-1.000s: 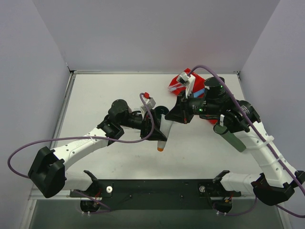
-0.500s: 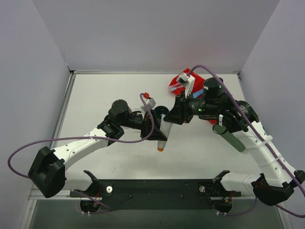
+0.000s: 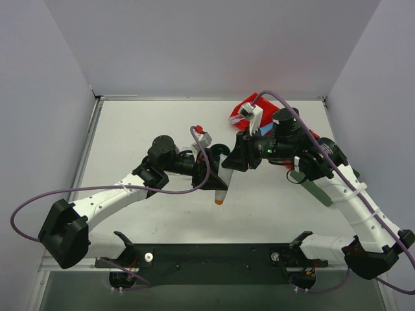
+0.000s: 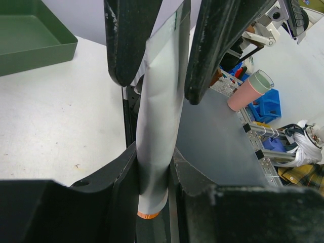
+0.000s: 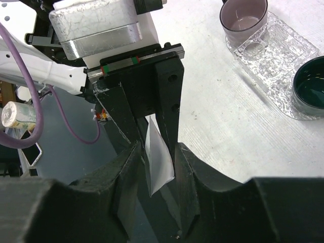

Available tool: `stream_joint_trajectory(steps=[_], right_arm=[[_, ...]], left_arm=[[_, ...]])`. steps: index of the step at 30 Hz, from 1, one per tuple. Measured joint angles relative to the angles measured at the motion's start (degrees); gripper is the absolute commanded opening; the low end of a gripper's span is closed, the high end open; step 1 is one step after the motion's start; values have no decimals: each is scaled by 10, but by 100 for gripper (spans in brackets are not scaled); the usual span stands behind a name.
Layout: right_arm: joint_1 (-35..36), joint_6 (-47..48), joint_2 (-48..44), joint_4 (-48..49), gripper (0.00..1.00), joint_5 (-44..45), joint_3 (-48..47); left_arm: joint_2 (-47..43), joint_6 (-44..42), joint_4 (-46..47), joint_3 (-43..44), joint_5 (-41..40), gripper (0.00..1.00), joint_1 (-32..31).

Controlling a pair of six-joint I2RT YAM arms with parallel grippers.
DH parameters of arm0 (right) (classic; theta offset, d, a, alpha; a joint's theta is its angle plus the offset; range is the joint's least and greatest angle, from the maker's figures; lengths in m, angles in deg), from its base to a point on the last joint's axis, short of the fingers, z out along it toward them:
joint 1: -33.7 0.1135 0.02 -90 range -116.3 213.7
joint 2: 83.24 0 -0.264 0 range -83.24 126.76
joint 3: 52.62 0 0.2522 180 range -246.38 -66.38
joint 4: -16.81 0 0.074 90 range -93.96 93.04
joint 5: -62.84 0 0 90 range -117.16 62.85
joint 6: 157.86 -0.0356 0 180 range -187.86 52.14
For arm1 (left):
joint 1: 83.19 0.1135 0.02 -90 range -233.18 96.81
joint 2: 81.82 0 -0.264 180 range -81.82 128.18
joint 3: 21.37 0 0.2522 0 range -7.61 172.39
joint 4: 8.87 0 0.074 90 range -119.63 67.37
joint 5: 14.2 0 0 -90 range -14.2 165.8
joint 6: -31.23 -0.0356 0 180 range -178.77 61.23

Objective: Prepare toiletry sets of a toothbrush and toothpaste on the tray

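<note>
1. White table [image 3: 130,129] below: the left gripper [image 4: 158,88] clamps the toothpaste tube [image 4: 157,131] cap-down, ready for carrying.
2. Around its flat end, the right gripper [image 5: 157,152] stands apart, gripping nothing.
3. Farther off, the tray [image 5: 283,86] carries only a cup [image 5: 243,15] and a mug [image 5: 309,83].

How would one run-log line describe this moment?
left pincer: gripping white tube | right pincer: open around tube's flat end | tray: mauve cup, green mug on it
</note>
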Motion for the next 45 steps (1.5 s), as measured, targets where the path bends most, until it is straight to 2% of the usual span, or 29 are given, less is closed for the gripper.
stream_joint_trajectory(steps=[6,7,9,11,13,20,25,29,33,39,45], right_arm=[[2,-3,0,0,15,9,0],[2,-5,0,1,8,11,0],[5,-6,0,1,0,16,0],[5,-6,0,1,0,22,0],[6,-7,0,3,0,29,4],[21,4,-4,9,0,84,24],[47,23,-18,14,0,159,29],[87,51,-32,32,0,235,36],[133,82,-34,67,0,314,52],[143,110,-29,171,0,379,118],[93,108,24,252,0,345,125]], left_arm=[[0,-1,-2,0,-2,24,0],[0,-2,-3,0,-5,28,0],[0,-2,-5,0,-6,52,0],[0,-7,-5,0,-7,68,0],[0,-12,-8,0,-9,72,0],[-12,-56,-80,2,-39,76,6],[-53,-96,-145,10,-97,77,58],[-103,-113,-178,11,-176,78,139],[-139,-134,-236,22,-315,77,202],[-154,-177,-322,38,-497,77,214],[-172,-196,-339,38,-547,77,214]])
